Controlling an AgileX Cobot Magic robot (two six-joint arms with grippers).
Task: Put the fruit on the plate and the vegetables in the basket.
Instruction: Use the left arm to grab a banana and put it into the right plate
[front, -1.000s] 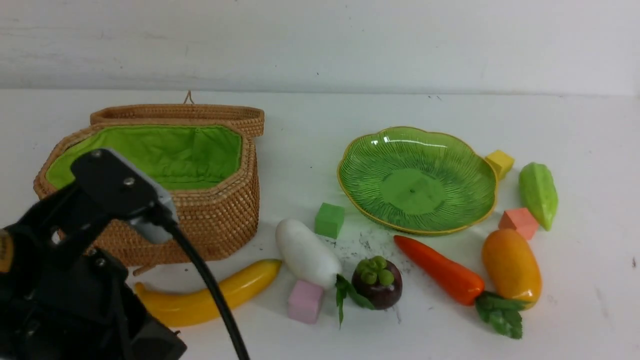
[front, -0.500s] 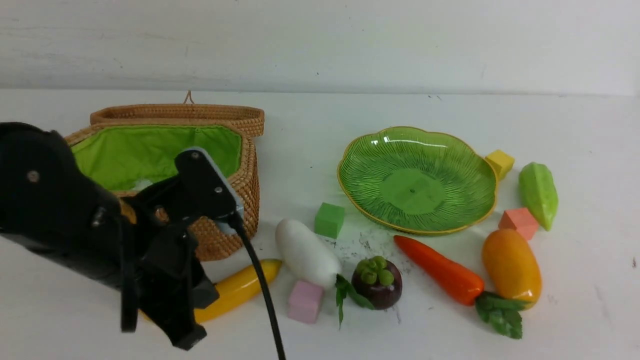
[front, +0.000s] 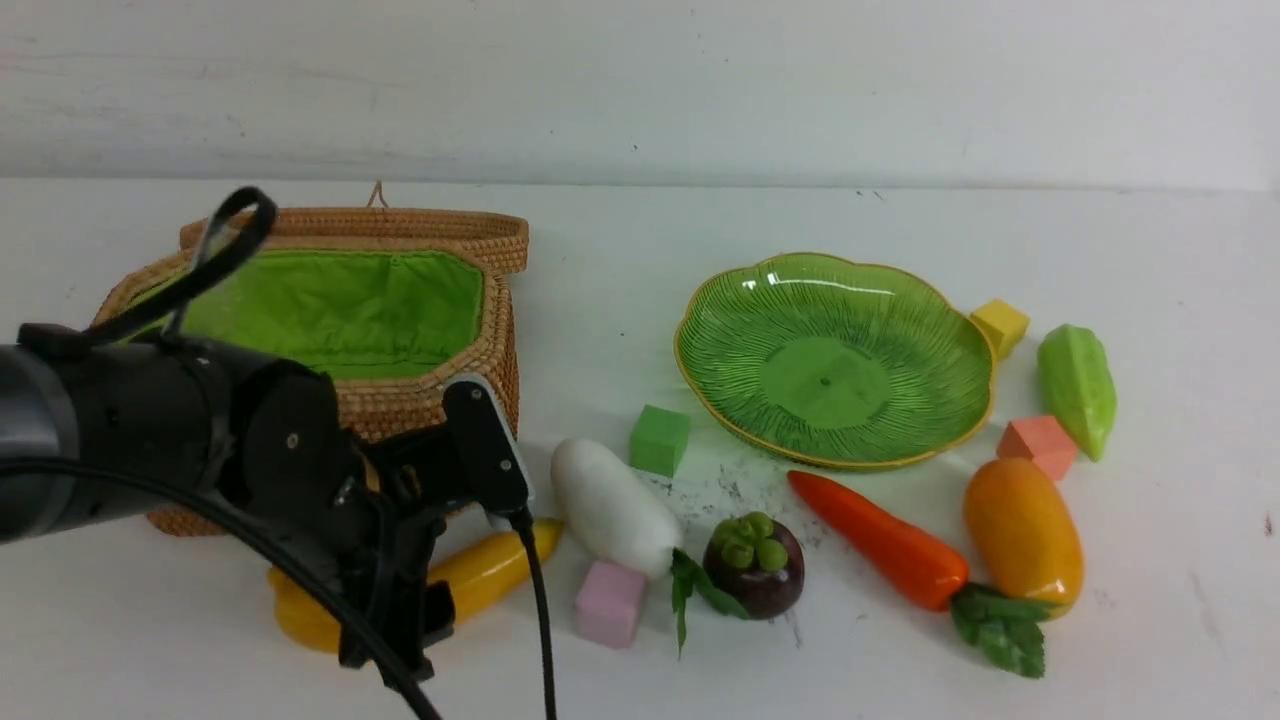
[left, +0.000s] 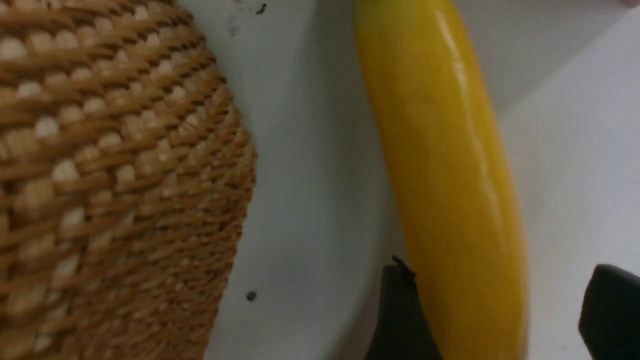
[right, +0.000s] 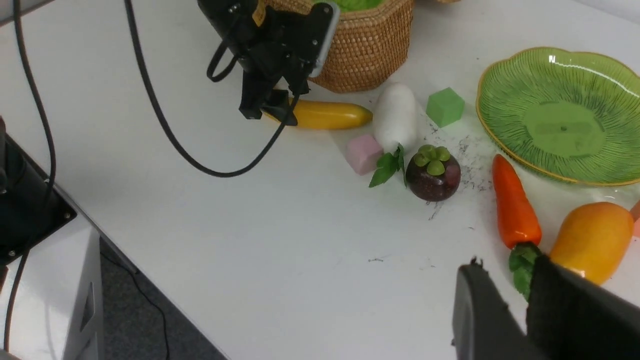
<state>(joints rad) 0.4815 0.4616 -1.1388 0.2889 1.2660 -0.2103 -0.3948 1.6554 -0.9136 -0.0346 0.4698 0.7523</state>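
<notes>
At 9 o'clock of the scene, left claw (front: 395, 650) low on the white surface (front: 600, 270), fingers spread wide on either side of the banana (front: 485, 568), toward its 9 o'clock end, not clamped on it. At 12 o'clock of the claw, open wicker basket (front: 440, 410), lid tipped back. Banana flat on the surface at 6 o'clock of the basket, close to its wall but apart. At 3 o'clock of the banana's tip, white radish (front: 612, 508), leaves toward 5 o'clock. Green cube (front: 659, 440) at its 1 o'clock, pink cube (front: 610, 603) just beside at 6 o'clock, purple mangosteen (front: 755, 565) at 4 o'clock. Green plate (front: 830, 380) at 3 o'clock of the basket. Carrot (front: 880, 545) at 6 o'clock of the plate, leaves against the mango (front: 1023, 532). Yellow cube (front: 1000, 325) at the rim's 2 o'clock, orange cube (front: 1038, 445) at 4 o'clock, green gourd (front: 1077, 388) beyond at 3 o'clock. Right claw (right: 515, 280), visible only from its own wrist, high above the surface, well away from the carrot leaves, fingers narrowly apart, gripping nothing.
</notes>
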